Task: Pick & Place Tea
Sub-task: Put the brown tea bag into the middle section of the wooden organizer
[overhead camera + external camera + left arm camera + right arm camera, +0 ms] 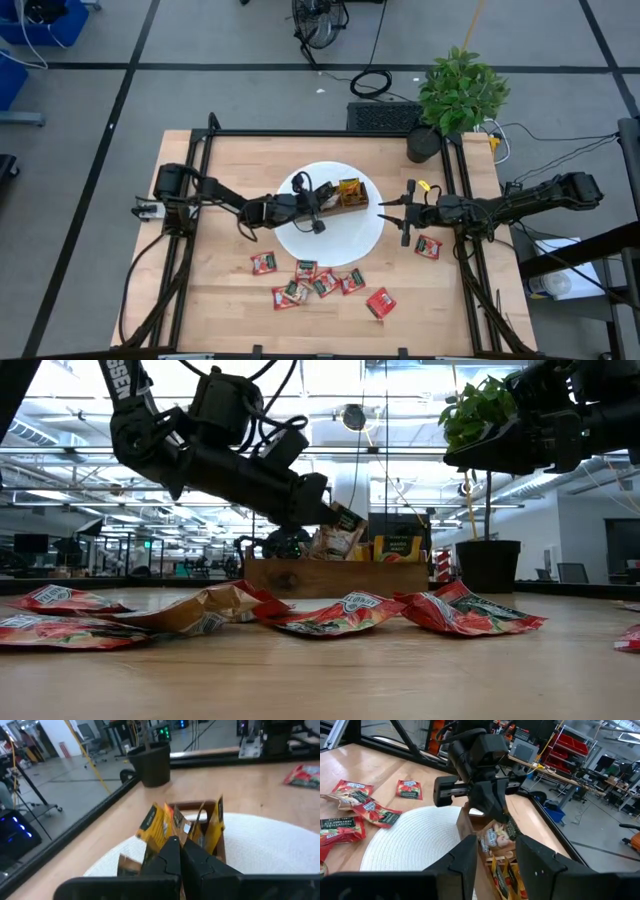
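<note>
Red sachets (318,283) lie behind left hand (322,207), which pinches a tan one over tray (352,193).

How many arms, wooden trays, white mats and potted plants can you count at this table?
Arms: 2
Tray: 1
Mat: 1
Plant: 1
Total: 5

You are in an open industrial lab: grey taped floor (250,90), loose cables (372,80), red parts racks (566,751), overhead strip lighting (60,405).
</note>
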